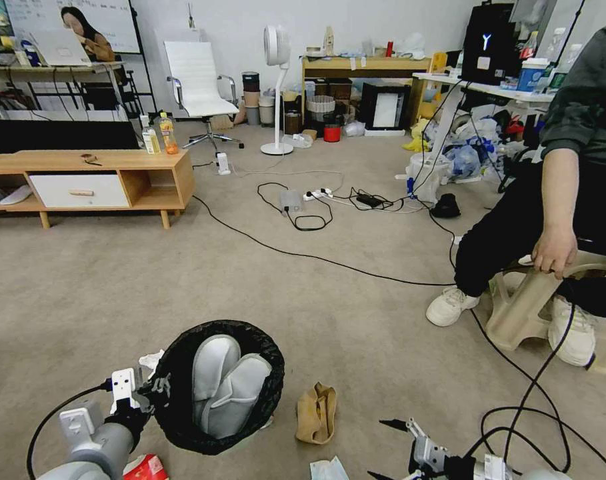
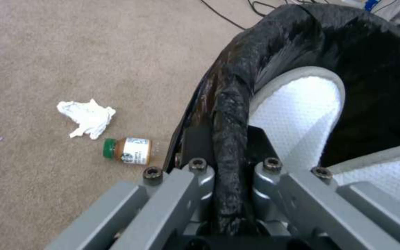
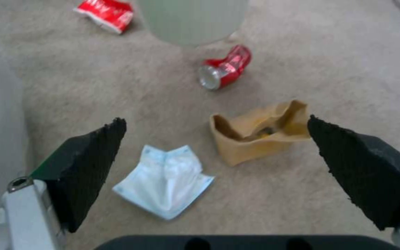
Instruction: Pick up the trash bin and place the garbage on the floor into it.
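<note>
1. The bin [image 1: 216, 387] is held by its near-left rim in the left gripper [image 2: 230, 194], jaws clamped tight on the black bag liner. Two white slippers [image 1: 226, 383] are already sitting inside it.

2. The right gripper [image 3: 214, 152] is moving low at the near right, spread wide with nothing in it, looking down at the floor [image 1: 316, 287].

3. Litter seen under the right gripper: a brown paper bag [image 3: 255, 133] and a pale blue mask [image 3: 165, 180] both lie between the open fingers, the bag toward the right finger, the mask toward the left one. A crushed red can [image 3: 223, 67] lies farther out, close to the bin, and a red wrapper [image 3: 105, 12] farther still.

4. Over on the bin's left side a tissue [image 2: 86, 118] and a small green-capped bottle [image 2: 128, 151] are left on the carpet, the bottle lying on its side just beside the bin.

5. Key relation, as a guess: the bag is nearest the free right gripper, in the head view just right of the bin, its long axis running roughly near-to-far. The right arm is clearly the closer one, since the left is tied up with the bin.
</note>
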